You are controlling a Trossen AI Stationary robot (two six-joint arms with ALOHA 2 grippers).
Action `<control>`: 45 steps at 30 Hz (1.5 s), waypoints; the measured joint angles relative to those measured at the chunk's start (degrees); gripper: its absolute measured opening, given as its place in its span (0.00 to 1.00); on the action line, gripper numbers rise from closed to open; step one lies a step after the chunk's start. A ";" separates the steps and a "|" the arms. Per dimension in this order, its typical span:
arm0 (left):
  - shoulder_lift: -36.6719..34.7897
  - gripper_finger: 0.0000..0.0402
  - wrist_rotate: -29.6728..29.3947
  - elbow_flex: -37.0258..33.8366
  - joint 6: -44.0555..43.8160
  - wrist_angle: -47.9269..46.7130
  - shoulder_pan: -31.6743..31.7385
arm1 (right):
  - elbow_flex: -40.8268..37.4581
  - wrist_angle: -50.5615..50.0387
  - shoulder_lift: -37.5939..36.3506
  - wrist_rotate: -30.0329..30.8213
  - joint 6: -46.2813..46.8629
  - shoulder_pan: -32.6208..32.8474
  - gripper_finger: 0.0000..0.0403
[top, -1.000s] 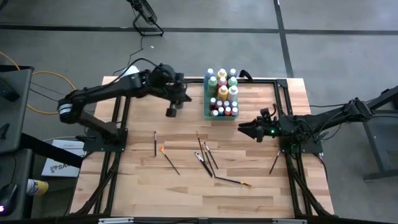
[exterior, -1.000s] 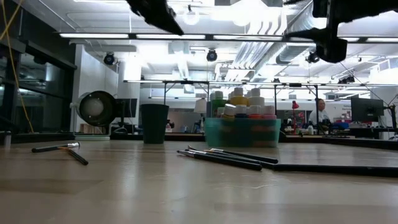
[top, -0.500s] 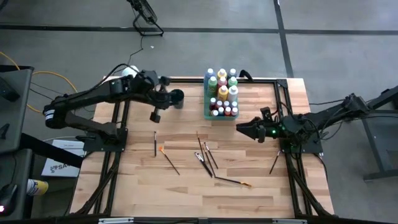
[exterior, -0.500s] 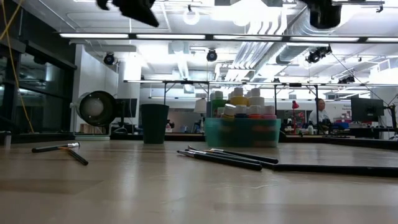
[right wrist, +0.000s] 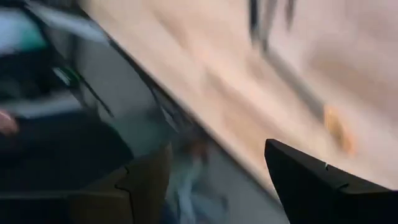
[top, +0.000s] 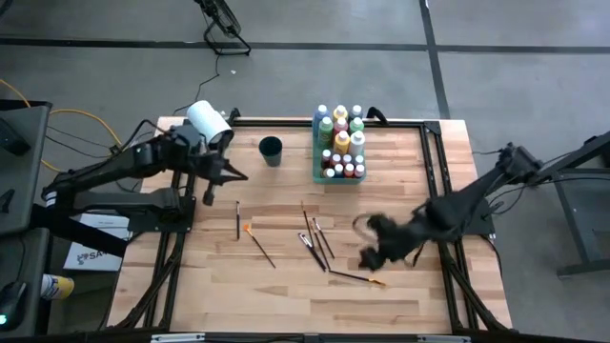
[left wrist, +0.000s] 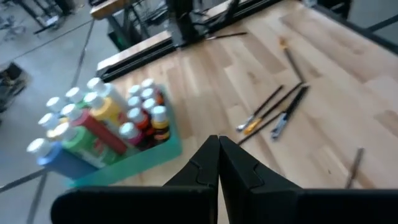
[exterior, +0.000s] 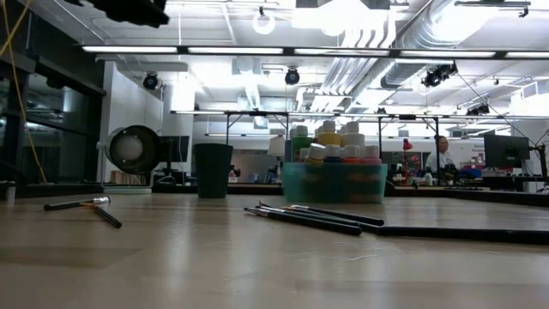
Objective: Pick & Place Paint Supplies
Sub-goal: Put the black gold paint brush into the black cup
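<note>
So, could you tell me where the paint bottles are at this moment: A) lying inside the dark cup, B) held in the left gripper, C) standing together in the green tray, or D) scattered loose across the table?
C: the paint bottles stand packed together inside the green tray at the table's far edge, while only paintbrushes lie loose on the wood.

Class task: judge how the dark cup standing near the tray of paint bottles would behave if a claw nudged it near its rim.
The dark cup stands upright, taller than wide in the low view, so a high push would probably tip it. It looks empty and light, likely sliding easily on the smooth wooden table. Once tipped, its round wall might roll.
</note>
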 joint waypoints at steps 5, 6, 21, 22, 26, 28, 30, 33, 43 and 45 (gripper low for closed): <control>-3.85 0.01 0.53 -2.58 0.11 -0.02 0.00 | -0.02 -1.21 7.69 -13.54 6.75 4.10 0.62; -4.11 0.01 0.53 -2.67 0.20 0.01 0.00 | -0.01 -1.61 9.11 -14.63 6.95 4.91 0.62; -4.28 0.01 1.12 -2.73 3.18 -0.05 0.00 | 0.00 -3.16 26.21 -14.90 -12.68 9.02 0.62; -4.28 0.01 1.12 -2.73 3.18 -0.04 0.00 | -0.01 -3.80 26.95 -13.94 -13.93 8.99 0.62; -4.26 0.01 1.08 -2.73 3.18 -0.04 0.00 | -0.02 -8.49 29.25 -11.77 -17.51 9.05 0.62; -4.26 0.01 1.08 -2.73 3.18 -0.05 0.00 | -0.03 -10.50 29.80 -10.47 -18.53 9.05 0.62; -4.26 0.01 1.08 -2.73 3.18 -0.07 -0.02 | -0.19 -10.94 29.82 -7.86 -19.52 9.09 0.62; -4.26 0.01 1.00 -2.72 3.16 -0.06 0.00 | -0.50 -11.00 29.80 -3.37 -21.02 9.05 0.62; -4.26 0.01 0.86 -2.73 2.08 -0.07 0.00 | -2.81 -9.83 29.80 -3.27 -23.74 9.70 0.62; -4.26 0.01 0.84 -2.73 2.09 -0.07 0.00 | -3.68 -8.08 29.80 -3.77 -23.66 9.95 0.62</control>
